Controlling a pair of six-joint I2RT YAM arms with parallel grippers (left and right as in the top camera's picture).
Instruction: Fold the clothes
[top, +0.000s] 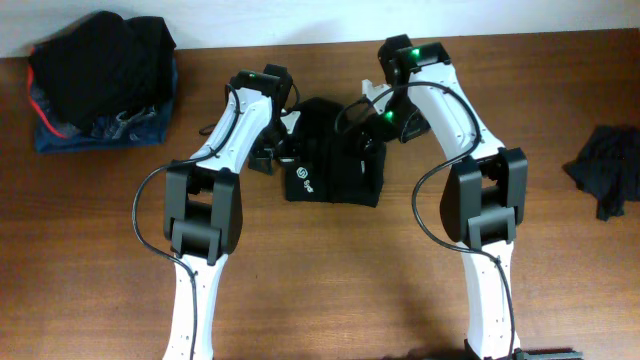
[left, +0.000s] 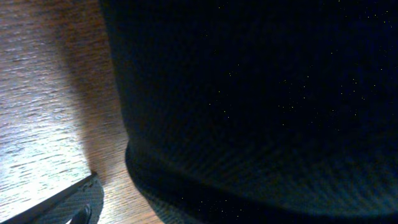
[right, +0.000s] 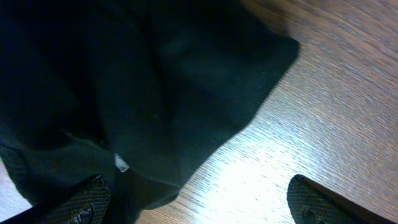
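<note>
Right now the black T-shirt (top: 335, 160) is lying folded into a compact dark rectangle at the middle of the table (top: 80, 250). Its small white round logo (top: 305, 182) is facing up near the front left corner.

The left claw (top: 268, 155) is sitting at the shirt's left edge, just beside the fabric. In the left wrist view the black cloth is filling nearly the whole picture, with bare wood showing only along the left. Just one fingertip (left: 65, 208) is peeking in at the bottom left over that wood. Its jaws are standing wide apart, and nothing is showing as pinched between them.

The right claw (right: 199, 205) is hanging at the shirt's right side with its jaws likewise spread wide, gripping nothing. In the right wrist view one fingertip is lying over the rumpled black cloth at the lower left. The other fingertip is sitting over bare wood, well apart from the first. A corner of the shirt is jutting toward the upper right of that view, and a tiny white tag (right: 121, 163) is showing in the folds.

Farther out, a pile of dark clothes (top: 100, 80) is sitting at the far left corner of the table, and a loose dark garment (top: 608, 170) is lying near the right edge.
</note>
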